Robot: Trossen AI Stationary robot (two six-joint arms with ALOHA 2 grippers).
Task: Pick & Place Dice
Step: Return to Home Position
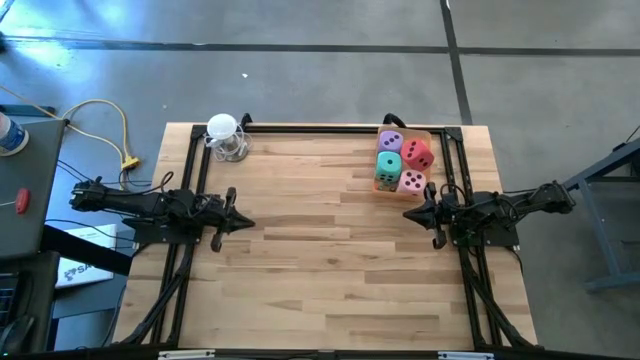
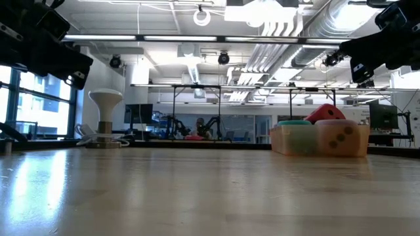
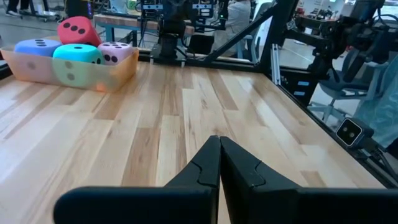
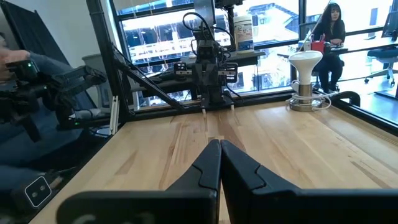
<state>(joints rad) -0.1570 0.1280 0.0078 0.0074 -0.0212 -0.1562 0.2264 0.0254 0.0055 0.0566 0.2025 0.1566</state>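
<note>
Four dice sit together in a shallow translucent orange tray (image 1: 432,140) at the table's far right corner: purple (image 1: 391,141), red (image 1: 418,153), mint green (image 1: 388,165) and pink (image 1: 411,181). In the left wrist view the red die (image 3: 76,31) stands higher than the other three. My left gripper (image 1: 245,223) hovers over the table's left-middle, shut and empty, pointing toward the right. My right gripper (image 1: 408,214) hovers just on the near side of the tray, shut and empty, pointing left. Their shut fingertips show in the left wrist view (image 3: 219,155) and the right wrist view (image 4: 219,158).
A white round-topped object on a metallic grey base (image 1: 226,137) stands at the far left corner, with a cord beside it. A black frame rail (image 1: 310,128) runs along the table's far edge and down both sides. Bare wood (image 1: 320,260) lies between the two grippers and toward the near edge.
</note>
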